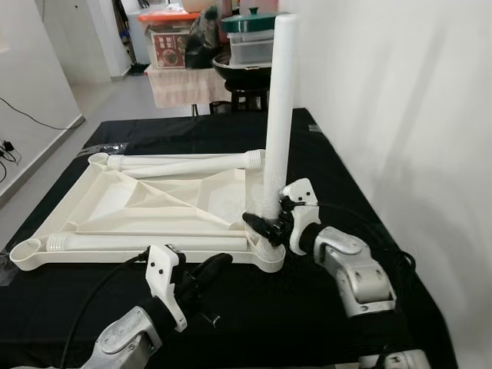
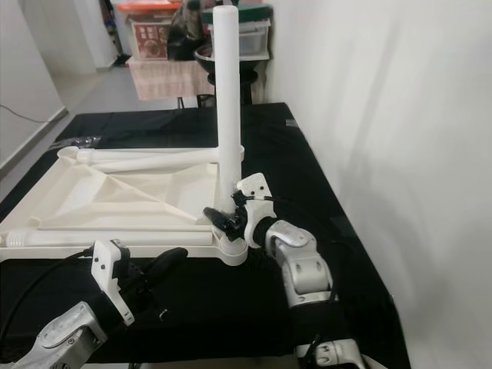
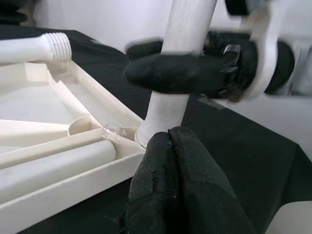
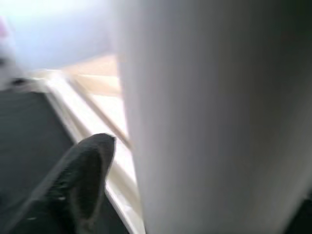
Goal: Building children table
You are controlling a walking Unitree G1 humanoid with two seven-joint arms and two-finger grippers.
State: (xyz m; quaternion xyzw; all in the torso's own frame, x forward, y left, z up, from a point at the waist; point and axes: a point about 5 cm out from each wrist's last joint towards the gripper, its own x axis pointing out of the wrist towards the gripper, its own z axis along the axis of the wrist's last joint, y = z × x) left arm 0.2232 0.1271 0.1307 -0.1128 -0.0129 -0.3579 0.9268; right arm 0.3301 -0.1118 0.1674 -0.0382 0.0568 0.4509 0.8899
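Right gripper (image 1: 265, 225) pinches the upright leg (image 1: 278, 115) near its base, one finger on each side; in the right wrist view the leg is a blurred white mass and only one finger (image 4: 80, 183) can be made out. The leg stands in the corner socket (image 1: 269, 254) of the tabletop (image 1: 161, 201), at the corner closest to the robot at about 5 o'clock of the panel; whether it is fully seated cannot be told. Left gripper (image 1: 209, 270) hangs over the black cloth (image 1: 369, 200) just below the tabletop's near edge, at 8 to 9 o'clock from the socket, fingers pressed together and holding nothing; the left wrist view shows its fingertips (image 3: 168, 161) near the leg base, apart from it. Legs counted: four, one upright and three lying on the upturned tabletop, two along the far edge (image 1: 184, 161) and one along the near edge (image 1: 146, 243). The tabletop's left corner is close to the frame edge. Clutter behind the table at 12 o'clock includes plastic containers, a printed box and a dark wok on a stool.
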